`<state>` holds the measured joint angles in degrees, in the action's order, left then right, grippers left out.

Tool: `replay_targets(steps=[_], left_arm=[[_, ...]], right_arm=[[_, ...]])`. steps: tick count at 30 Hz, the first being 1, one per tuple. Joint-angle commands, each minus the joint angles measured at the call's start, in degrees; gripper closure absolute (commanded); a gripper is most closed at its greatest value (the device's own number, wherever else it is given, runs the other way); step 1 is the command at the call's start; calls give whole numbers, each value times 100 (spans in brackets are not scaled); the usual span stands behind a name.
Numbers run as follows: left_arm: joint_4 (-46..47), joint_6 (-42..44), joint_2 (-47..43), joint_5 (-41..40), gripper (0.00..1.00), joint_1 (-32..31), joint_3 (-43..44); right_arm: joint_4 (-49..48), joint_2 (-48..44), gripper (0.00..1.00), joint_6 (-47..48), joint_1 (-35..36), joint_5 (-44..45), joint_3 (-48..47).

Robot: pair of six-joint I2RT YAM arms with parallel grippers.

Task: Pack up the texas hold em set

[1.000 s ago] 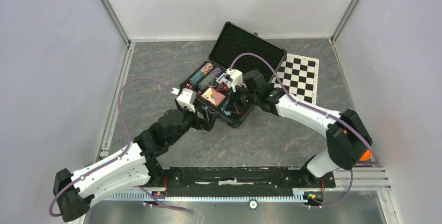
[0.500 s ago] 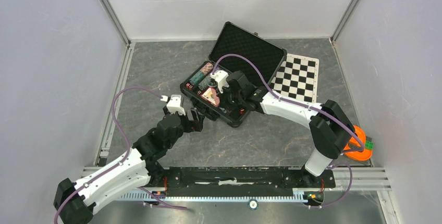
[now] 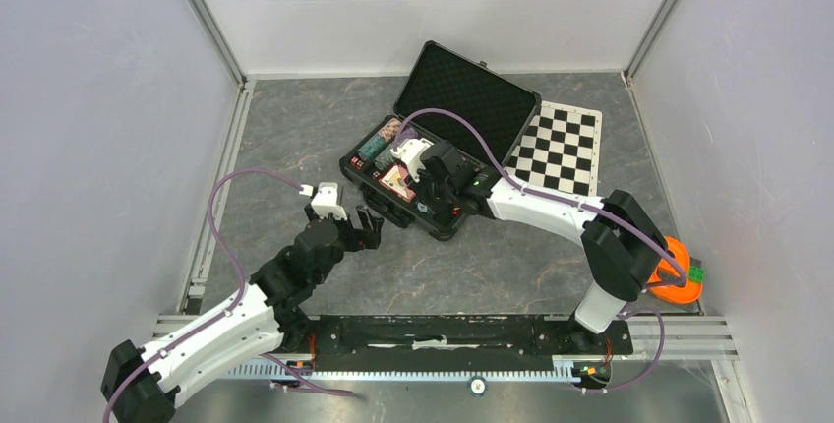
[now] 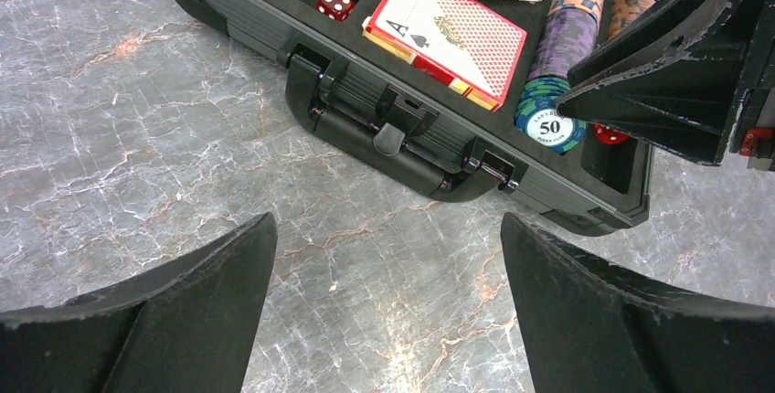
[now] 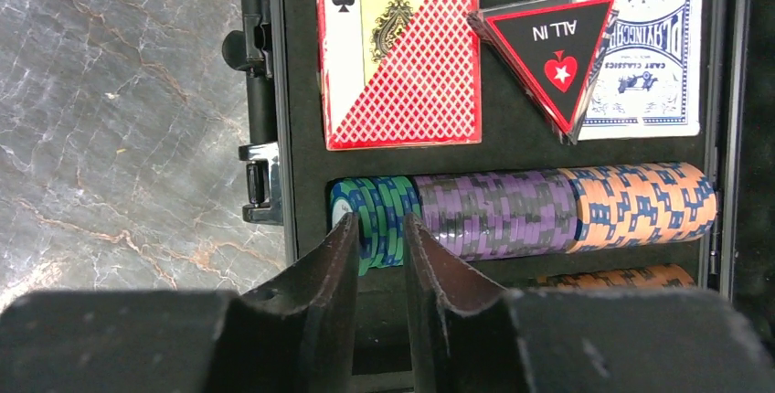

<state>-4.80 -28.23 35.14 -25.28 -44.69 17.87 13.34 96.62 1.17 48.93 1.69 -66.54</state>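
Observation:
The black case lies open, its foam-lined lid leaning back. Inside are a red card deck, a blue deck, a triangular "ALL IN" marker, red dice, and a row of teal chips, purple chips and orange-brown chips. My right gripper hovers over the teal end of that row, its jaws parted by a narrow gap and holding nothing. My left gripper stands wide open and empty over the marble floor, just before the case handle.
A black-and-white chequered mat lies right of the lid. An orange piece sits by the right arm's base. Grey walls enclose the floor, with a metal rail along the left side.
My left gripper has drawn back from the case front toward the near side. My right gripper has shifted left over the chip row and its jaws have parted slightly.

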Motion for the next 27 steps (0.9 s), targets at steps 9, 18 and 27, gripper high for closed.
replay_targets(steps=[9, 18, 27], left_arm=[[374, 163, -71, -74, 2, 30, -55], [373, 179, -49, -52, 2, 37, -47], [374, 177, -17, -17, 1, 37, -38]], right_arm=[[95, -350, 60, 138, 45, 362, -31], [358, -54, 57, 199, 261, 748, -187], [785, 376, 51, 213, 637, 1947, -569]])
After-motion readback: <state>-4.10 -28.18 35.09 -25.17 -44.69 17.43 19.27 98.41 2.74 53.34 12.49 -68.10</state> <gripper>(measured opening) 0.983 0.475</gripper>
